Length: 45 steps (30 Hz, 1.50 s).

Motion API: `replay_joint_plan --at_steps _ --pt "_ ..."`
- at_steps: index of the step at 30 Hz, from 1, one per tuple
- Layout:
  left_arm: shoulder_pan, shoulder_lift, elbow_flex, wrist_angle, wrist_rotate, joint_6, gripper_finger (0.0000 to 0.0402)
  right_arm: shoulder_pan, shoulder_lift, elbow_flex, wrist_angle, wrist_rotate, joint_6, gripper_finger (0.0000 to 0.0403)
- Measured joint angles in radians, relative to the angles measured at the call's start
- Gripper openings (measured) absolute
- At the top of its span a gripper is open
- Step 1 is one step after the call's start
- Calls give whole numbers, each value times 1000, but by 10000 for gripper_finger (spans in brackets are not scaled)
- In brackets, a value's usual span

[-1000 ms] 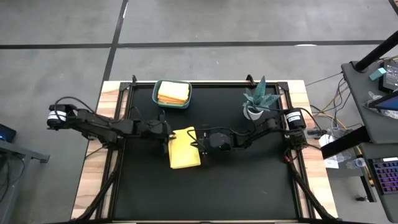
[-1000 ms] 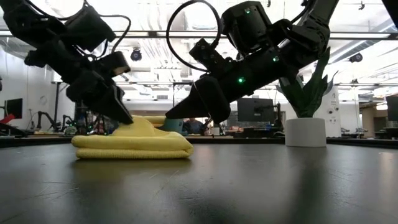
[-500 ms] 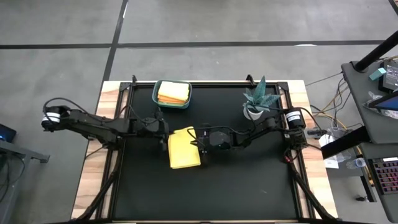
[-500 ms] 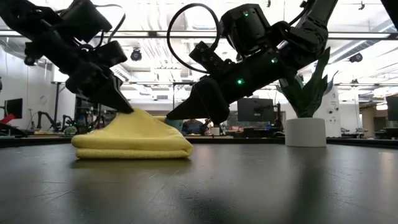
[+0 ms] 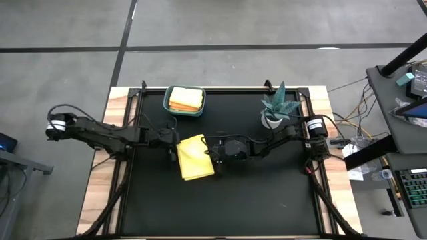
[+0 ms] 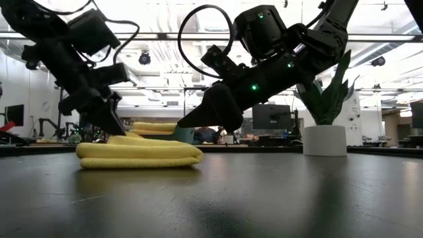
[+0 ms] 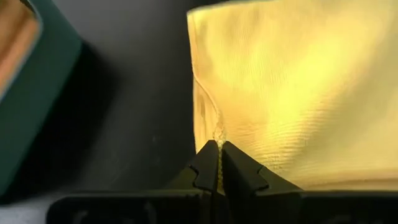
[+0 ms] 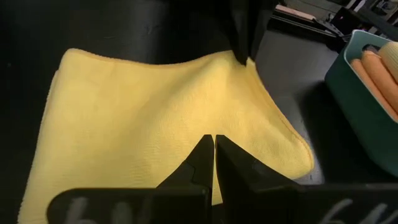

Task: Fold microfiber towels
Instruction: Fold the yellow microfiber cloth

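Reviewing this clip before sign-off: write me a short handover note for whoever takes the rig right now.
Left gripper: jaws shut, pinching the edge of the yellow towel on its left side.
Right gripper: jaws shut, tip just above the same towel, at its right side.
The yellow towel lies folded mid-table. The teal bin at the back holds more folded towels, yellow and orange.
Done: the towel is already folded over in layers.
Left: finish this fold, probably then move it to the bin.
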Motion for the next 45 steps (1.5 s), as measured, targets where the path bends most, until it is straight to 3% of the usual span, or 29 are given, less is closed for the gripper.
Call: replay_joint_plan --at_steps 11,18,24,34,37,40,45 --pt "0 91 0 -24 -34 -44 5 -2 0 -2 -4 0 0 9" --pt "0 75 -1 -28 -32 -46 83 -8 0 -2 -3 0 7 9" --pt "0 48 53 -219 -44 -45 151 -9 0 -2 -3 0 5 9" --pt "-1 -27 130 -386 -45 -25 173 -40 0 106 -133 -1 42 9" --pt "-3 -52 131 -379 3 -26 173 -56 15 170 -162 -43 43 9" --pt "-18 -68 129 -352 118 -49 173 -81 65 240 -164 -146 70 9" --pt "-101 -59 75 -143 210 -47 147 -119 172 365 -170 -182 140 9"
